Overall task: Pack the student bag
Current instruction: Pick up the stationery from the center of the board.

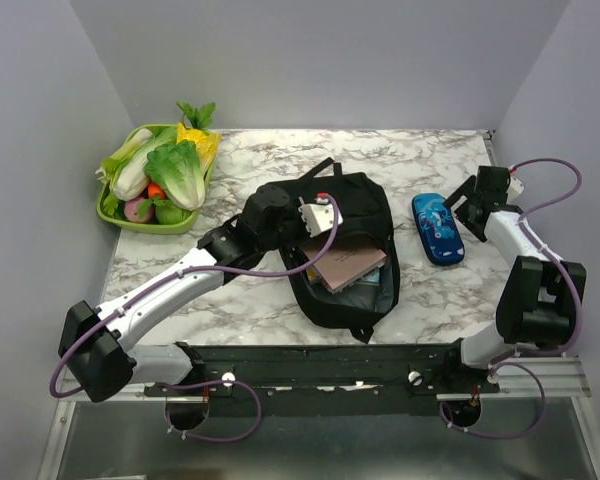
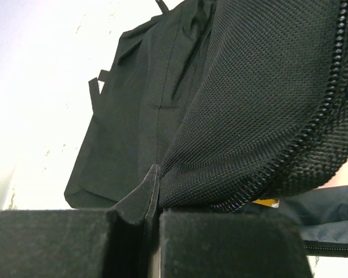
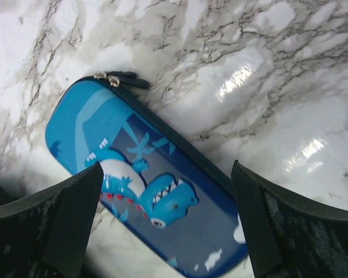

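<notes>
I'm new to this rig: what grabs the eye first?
The black student bag at mid-table gapes open over a book, its edge pinched by the left fingers. Right of it lies a blue dinosaur case below the open right fingers; a green tray of vegetables sits far left.

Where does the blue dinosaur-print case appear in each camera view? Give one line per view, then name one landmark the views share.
Top external: the blue case lies on the marble tabletop, right of the black backpack.
Left wrist: not in it; backpack fabric fills the view.
Right wrist: lower centre-left, seen between the open right fingers.
Shared landmark: the marble tabletop under the case.
</notes>
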`<state>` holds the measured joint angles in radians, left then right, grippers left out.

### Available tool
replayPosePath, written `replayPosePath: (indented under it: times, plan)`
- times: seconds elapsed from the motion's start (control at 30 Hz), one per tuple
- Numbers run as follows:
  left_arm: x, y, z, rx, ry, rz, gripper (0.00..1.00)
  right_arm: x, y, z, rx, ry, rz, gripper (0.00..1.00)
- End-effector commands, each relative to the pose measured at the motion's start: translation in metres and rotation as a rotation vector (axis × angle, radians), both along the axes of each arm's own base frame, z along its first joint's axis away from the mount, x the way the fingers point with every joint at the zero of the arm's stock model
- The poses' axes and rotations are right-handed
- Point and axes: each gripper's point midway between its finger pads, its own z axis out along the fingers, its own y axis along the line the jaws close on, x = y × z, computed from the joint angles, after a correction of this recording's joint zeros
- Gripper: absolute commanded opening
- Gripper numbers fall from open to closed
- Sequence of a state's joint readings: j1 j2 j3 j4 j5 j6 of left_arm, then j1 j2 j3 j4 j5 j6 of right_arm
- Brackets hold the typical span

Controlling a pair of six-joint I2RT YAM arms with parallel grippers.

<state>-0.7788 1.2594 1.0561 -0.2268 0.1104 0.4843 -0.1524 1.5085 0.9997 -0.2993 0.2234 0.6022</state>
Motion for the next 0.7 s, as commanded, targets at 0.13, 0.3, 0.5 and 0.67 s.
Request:
replayPosePath:
  times: [0.13, 0.3, 0.5, 0.67]
  plan:
    - [-0.004, 0.017, 0.006, 0.011, -0.051, 0.016, 0.0, 0.024, 0.003, -0.046, 0.131, 0.085, 0.087, 1.0]
    - [-0.009, 0.02, 0.005, 0.019, -0.05, 0.002, 0.0, 0.024, 0.022, -0.061, 0.254, 0.093, 0.218, 1.0]
    - [-0.015, 0.022, 0.01, 0.013, -0.059, -0.02, 0.0, 0.021, 0.068, -0.056, 0.481, 0.033, 0.356, 1.0]
    - [-0.022, 0.025, 0.0, 0.024, -0.064, -0.046, 0.0, 0.005, 0.102, -0.042, 0.635, -0.048, 0.447, 0.95]
